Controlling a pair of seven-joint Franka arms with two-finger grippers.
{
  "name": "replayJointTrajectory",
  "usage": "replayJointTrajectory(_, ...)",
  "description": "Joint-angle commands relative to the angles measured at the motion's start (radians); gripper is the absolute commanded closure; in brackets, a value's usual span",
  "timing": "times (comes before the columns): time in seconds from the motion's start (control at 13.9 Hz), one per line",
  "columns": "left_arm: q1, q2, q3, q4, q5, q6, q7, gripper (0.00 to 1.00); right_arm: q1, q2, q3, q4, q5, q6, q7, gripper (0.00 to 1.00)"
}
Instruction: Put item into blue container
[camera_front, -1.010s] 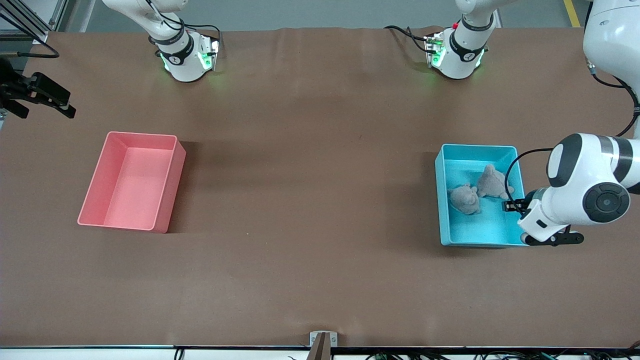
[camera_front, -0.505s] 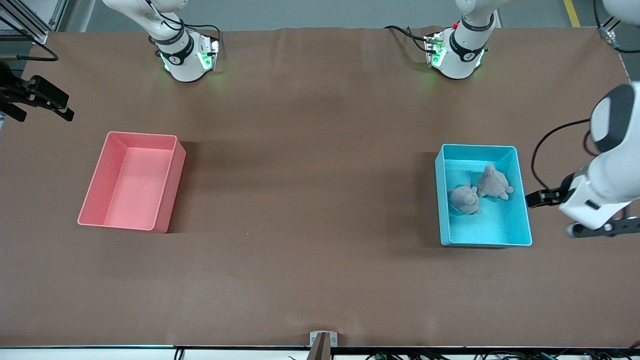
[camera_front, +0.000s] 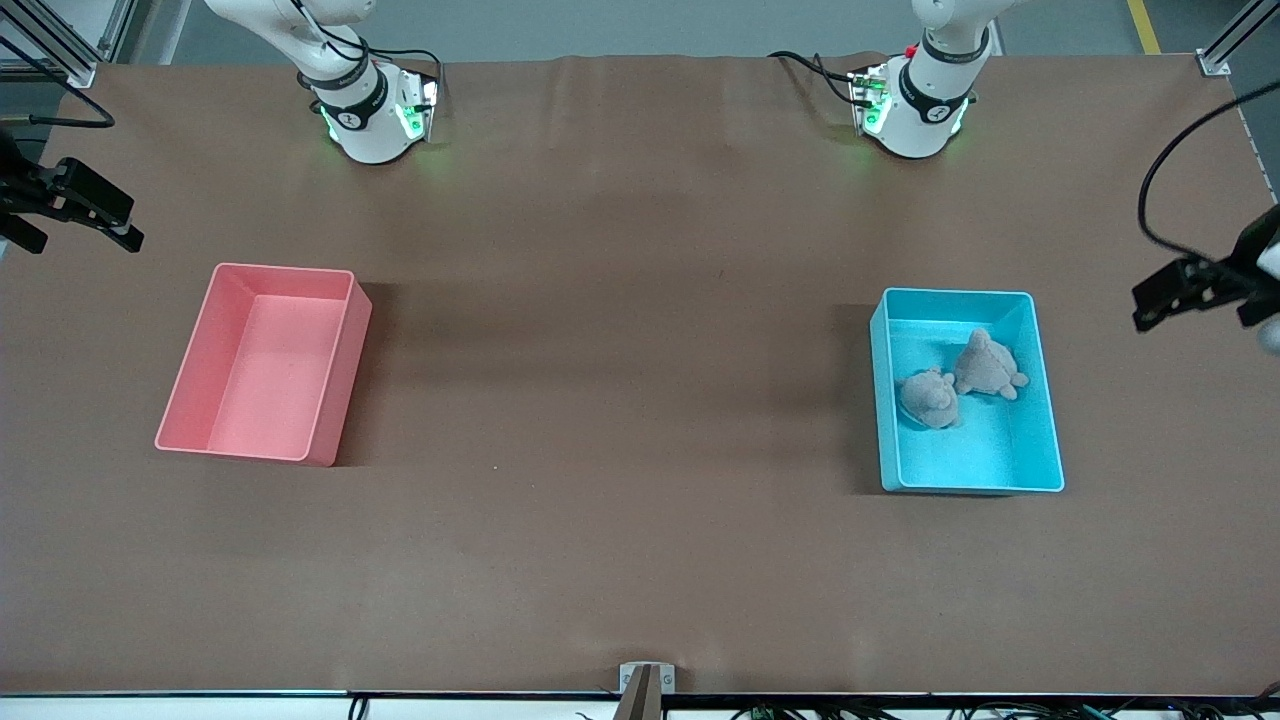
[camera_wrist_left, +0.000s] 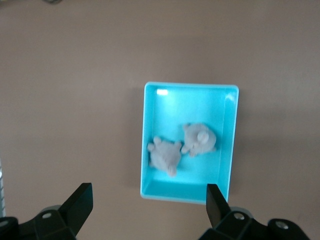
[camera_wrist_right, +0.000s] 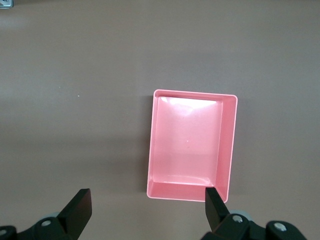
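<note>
The blue container (camera_front: 985, 452) stands toward the left arm's end of the table. Two grey plush items lie side by side in it, one (camera_front: 930, 398) nearer the front camera than the other (camera_front: 988, 366). My left gripper (camera_front: 1160, 296) hangs open and empty, high over the table edge beside the container. The left wrist view looks down on the container (camera_wrist_left: 170, 112) and both plush items (camera_wrist_left: 165, 156) (camera_wrist_left: 200, 140), with the left gripper (camera_wrist_left: 148, 210) spread wide. My right gripper (camera_front: 108, 214) waits open at the right arm's end of the table.
A pink bin (camera_front: 270, 365) with nothing in it stands toward the right arm's end of the table. In the right wrist view it (camera_wrist_right: 190, 150) lies below the open right gripper (camera_wrist_right: 148, 210). The arm bases (camera_front: 370, 110) (camera_front: 915, 105) stand along the table's back edge.
The left arm has risen from the blue container's corner and drawn away toward the table's end, jaws opening wide. Both plush items stay in the container. The right arm has barely moved.
</note>
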Motion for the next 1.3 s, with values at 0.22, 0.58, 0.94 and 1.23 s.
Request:
replayJointTrajectory(0.22,-0.029,-0.129,0.018,-0.051,-0.080,-0.090,0.033,0.00,-0.004,-0.005,0.006,-0.008,-0.011,0.004,-0.005,0.00)
replayJointTrajectory(0.58,-0.394,-0.255,0.389,-0.235,-0.134,-0.047,0.026,0.00,-0.006,-0.005,0.006,-0.009,-0.011,0.001,-0.007,0.00)
replayJointTrajectory(0.94,-0.521,-0.389,0.518,-0.427,-0.188,0.053,-0.019,0.00,-0.009,-0.005,0.006,-0.008,-0.011,0.001,-0.007,0.00)
replayJointTrajectory(1.23,-0.511,-0.303,0.521,-0.275,-0.174,-0.045,-0.013,0.00,-0.009,-0.005,0.006,-0.008,-0.011,0.001,-0.008,0.00)
